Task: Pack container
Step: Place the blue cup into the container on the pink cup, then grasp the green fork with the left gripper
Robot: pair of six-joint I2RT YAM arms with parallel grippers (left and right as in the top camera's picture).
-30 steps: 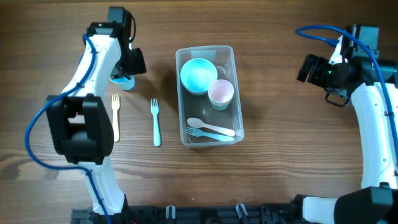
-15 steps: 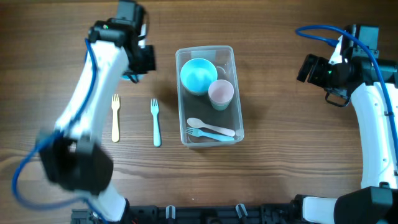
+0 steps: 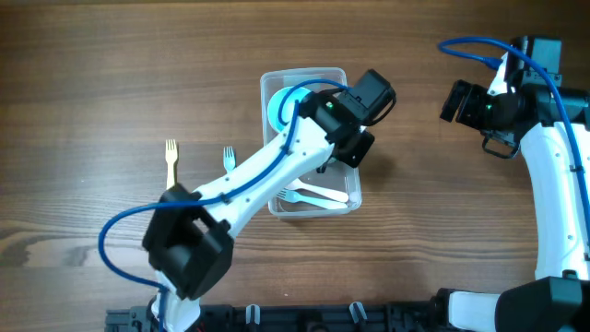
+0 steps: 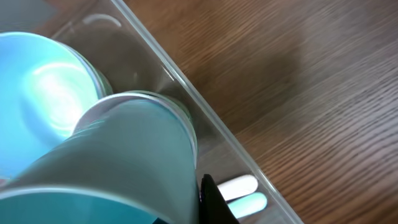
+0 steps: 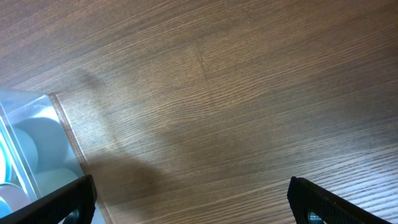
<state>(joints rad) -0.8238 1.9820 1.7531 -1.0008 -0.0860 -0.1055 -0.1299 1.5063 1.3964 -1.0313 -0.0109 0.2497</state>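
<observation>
The left gripper (image 3: 348, 146) is clamped on a blue cup (image 4: 118, 162) directly above the container (image 3: 304, 77), which already holds a teal bowl (image 4: 43, 87) and cutlery (image 3: 318, 195). A yellow fork (image 3: 171, 157) and a blue fork (image 3: 228, 157) (both unpacked) lie on the worktop (image 3: 92, 74), well away from that gripper. The right gripper (image 5: 193, 199) is parted and empty.

One container (image 3: 304, 74), one bowl (image 3: 277, 111), two cups (image 4: 124, 162), two loose forks (image 3: 171, 159) (image 3: 228, 158), two packed utensils (image 3: 321, 193) (image 3: 297, 197).
</observation>
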